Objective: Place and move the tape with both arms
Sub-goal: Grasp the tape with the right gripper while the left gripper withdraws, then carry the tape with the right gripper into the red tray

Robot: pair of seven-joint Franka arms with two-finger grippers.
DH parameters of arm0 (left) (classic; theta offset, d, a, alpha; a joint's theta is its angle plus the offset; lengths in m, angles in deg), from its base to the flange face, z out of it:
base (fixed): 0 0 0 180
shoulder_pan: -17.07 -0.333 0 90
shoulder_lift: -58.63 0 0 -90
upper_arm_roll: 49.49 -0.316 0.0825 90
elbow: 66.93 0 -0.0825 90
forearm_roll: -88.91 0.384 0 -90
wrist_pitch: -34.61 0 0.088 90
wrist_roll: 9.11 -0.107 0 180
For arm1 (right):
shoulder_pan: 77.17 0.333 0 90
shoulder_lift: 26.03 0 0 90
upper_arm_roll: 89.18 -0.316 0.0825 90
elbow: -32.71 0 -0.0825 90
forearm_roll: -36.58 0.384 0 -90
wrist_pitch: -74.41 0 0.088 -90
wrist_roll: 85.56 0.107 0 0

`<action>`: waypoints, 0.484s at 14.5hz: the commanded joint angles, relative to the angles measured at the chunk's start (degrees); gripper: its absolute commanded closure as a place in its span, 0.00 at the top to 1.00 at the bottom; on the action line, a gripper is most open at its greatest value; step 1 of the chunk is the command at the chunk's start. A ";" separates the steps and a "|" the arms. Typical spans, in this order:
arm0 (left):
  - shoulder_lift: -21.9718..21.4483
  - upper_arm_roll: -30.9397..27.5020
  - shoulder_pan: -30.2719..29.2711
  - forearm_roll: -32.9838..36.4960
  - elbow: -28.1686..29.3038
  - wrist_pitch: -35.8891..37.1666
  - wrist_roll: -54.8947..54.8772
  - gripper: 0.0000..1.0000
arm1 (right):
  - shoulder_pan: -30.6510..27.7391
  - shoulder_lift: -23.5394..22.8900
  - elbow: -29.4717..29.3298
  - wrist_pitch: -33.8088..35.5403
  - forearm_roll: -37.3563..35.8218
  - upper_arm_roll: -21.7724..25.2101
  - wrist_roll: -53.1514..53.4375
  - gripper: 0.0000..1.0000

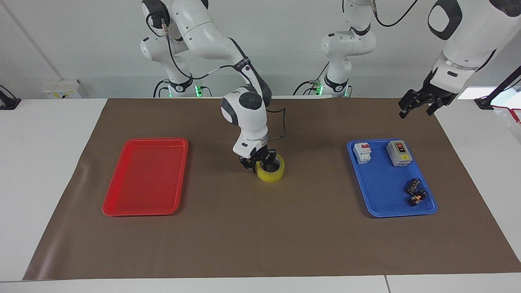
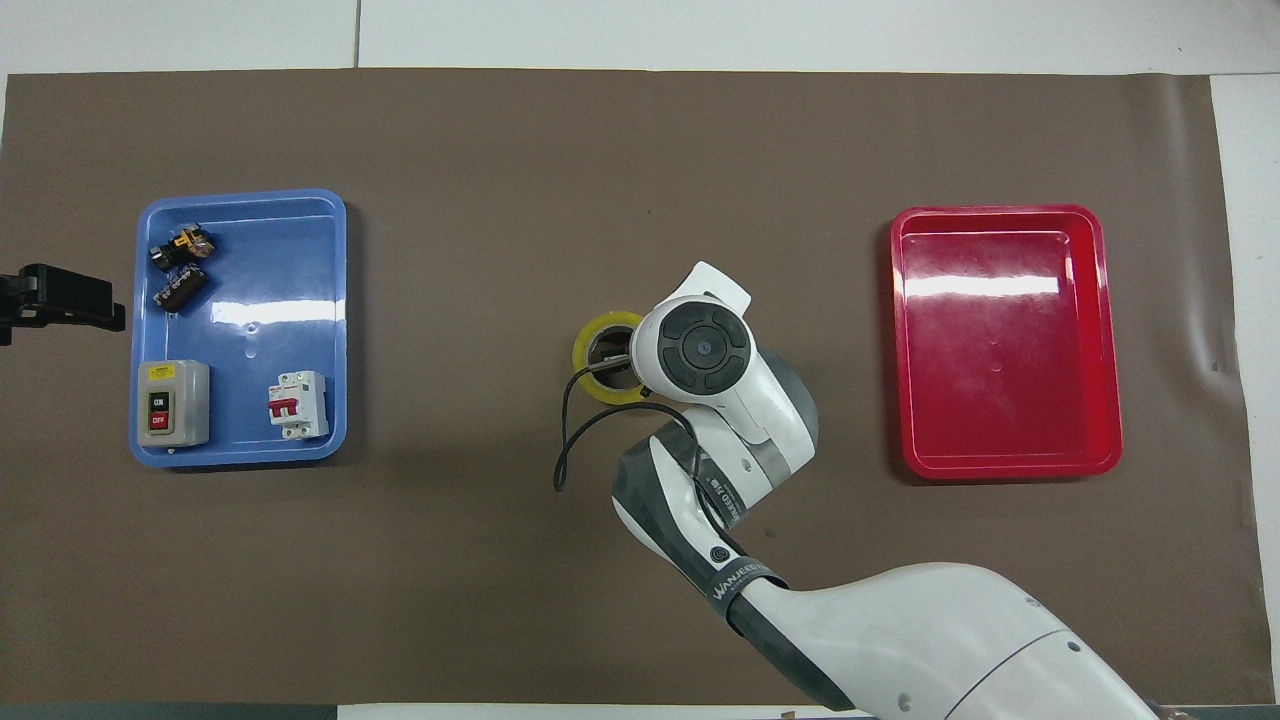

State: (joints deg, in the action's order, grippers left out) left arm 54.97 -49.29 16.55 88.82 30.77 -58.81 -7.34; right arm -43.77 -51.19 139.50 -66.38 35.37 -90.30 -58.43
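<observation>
The yellow tape lies flat on the brown mat in the middle of the table; part of its rim shows in the overhead view. My right gripper is down at the tape, over its hole and the rim toward the right arm's end of the table. In the overhead view the right arm's wrist covers the gripper. My left gripper is open and empty, raised above the mat's edge at the left arm's end of the table, beside the blue tray; it also shows in the overhead view.
A red tray lies at the right arm's end. A blue tray at the left arm's end holds a grey switch box, a white breaker and small dark parts. The lower parts of my own two arms stand at the table's robot end.
</observation>
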 commanded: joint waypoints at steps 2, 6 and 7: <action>0.50 0.15 -0.44 -1.40 -1.45 1.84 -1.16 1.00 | 0.00 0.81 2.28 -1.77 -0.46 0.07 0.90 0.37; 0.85 0.15 -0.53 -1.31 -2.24 2.63 -1.16 1.00 | 0.00 0.82 0.97 0.68 -0.46 0.16 0.90 0.00; 1.02 0.15 -0.53 -1.31 -2.76 2.72 -1.16 1.00 | -0.26 0.90 -0.43 2.87 -0.37 0.24 0.90 0.00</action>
State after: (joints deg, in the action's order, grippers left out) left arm 54.97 -49.25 16.56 88.82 30.49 -57.95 -7.40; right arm -43.77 -51.16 140.02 -66.00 35.37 -90.23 -58.35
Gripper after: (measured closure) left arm 0.000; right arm 0.784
